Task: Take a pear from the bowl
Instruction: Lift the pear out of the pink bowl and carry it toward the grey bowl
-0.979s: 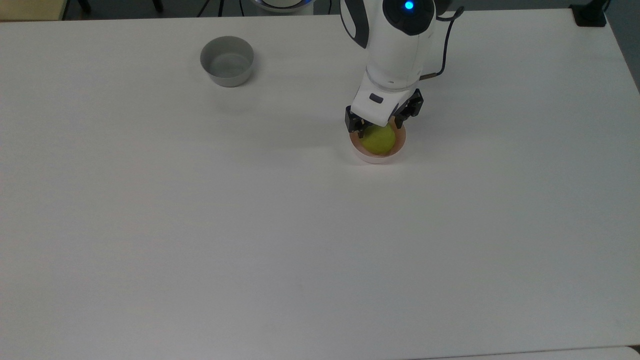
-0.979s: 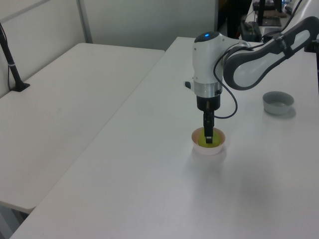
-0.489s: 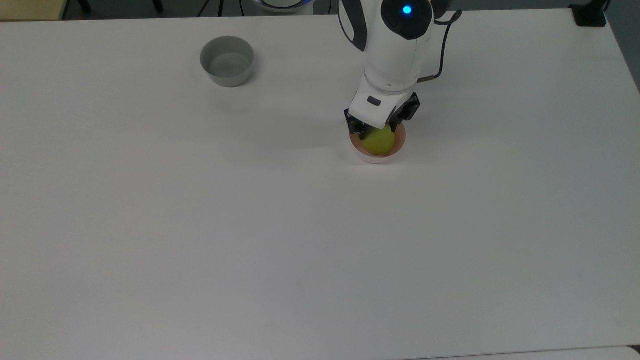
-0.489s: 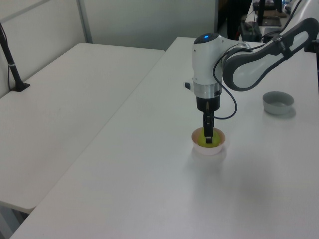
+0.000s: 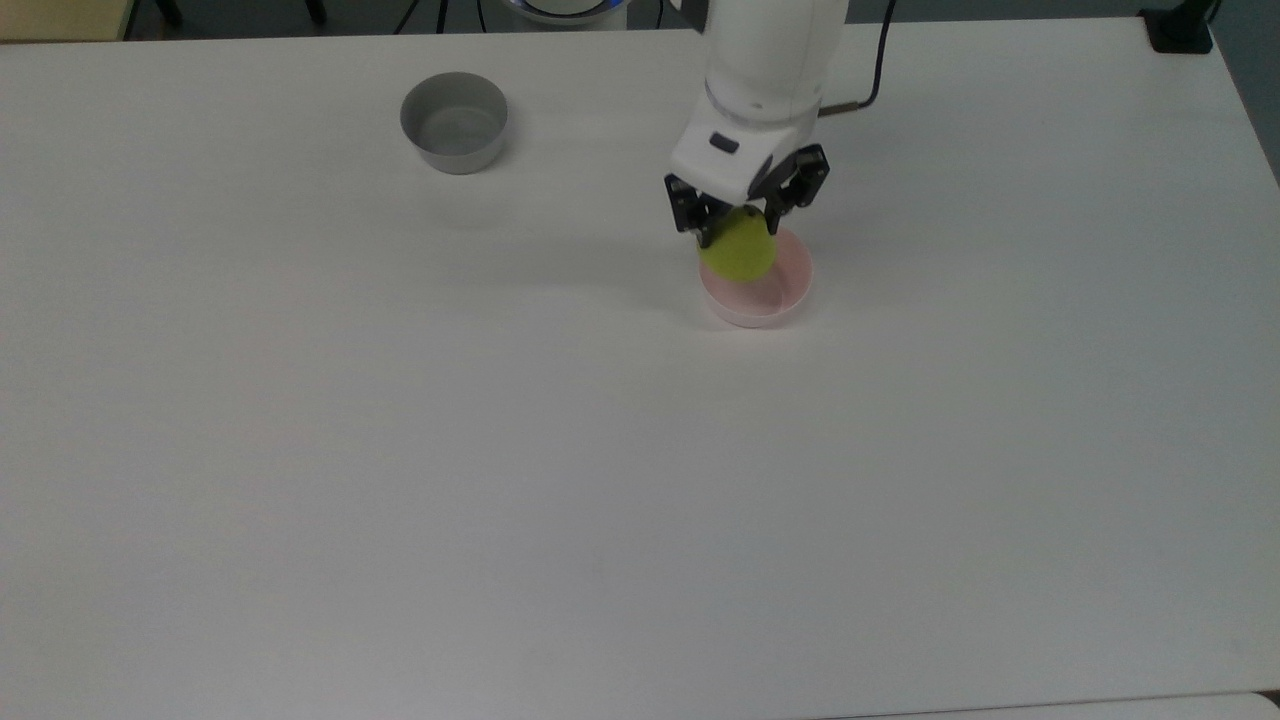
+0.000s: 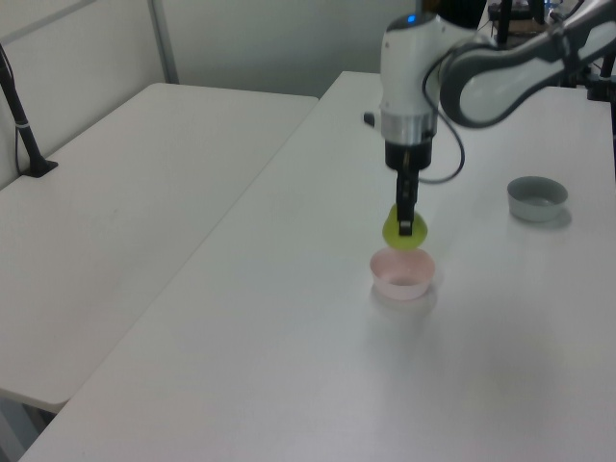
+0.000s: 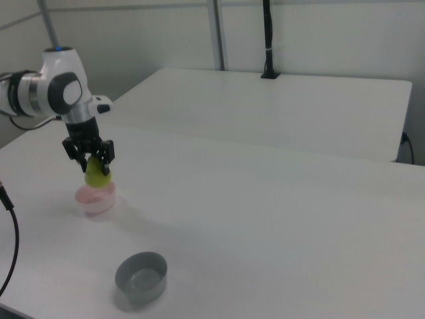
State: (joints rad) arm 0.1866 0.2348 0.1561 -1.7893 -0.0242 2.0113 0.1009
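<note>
My gripper (image 5: pixel 737 228) (image 6: pixel 405 223) (image 7: pixel 92 160) is shut on the yellow-green pear (image 5: pixel 739 250) (image 6: pixel 399 235) (image 7: pixel 97 174), gripping its upper part. The pear hangs in the air just above the pale pink bowl (image 5: pixel 765 295) (image 6: pixel 403 273) (image 7: pixel 95 197), clear of its rim. Nothing lies in the bowl, which stands on the white table. The pear's stem is hidden between the fingers.
A grey bowl (image 5: pixel 454 121) (image 6: pixel 537 197) (image 7: pixel 141 276) stands apart from the pink one, toward the top view's upper left. A black cable (image 5: pixel 880 65) runs from the arm's wrist. A second white table (image 6: pixel 125 192) (image 7: pixel 279 106) adjoins this one.
The gripper has risen out of the pink bowl with the pear held in it. The bowl stays in place.
</note>
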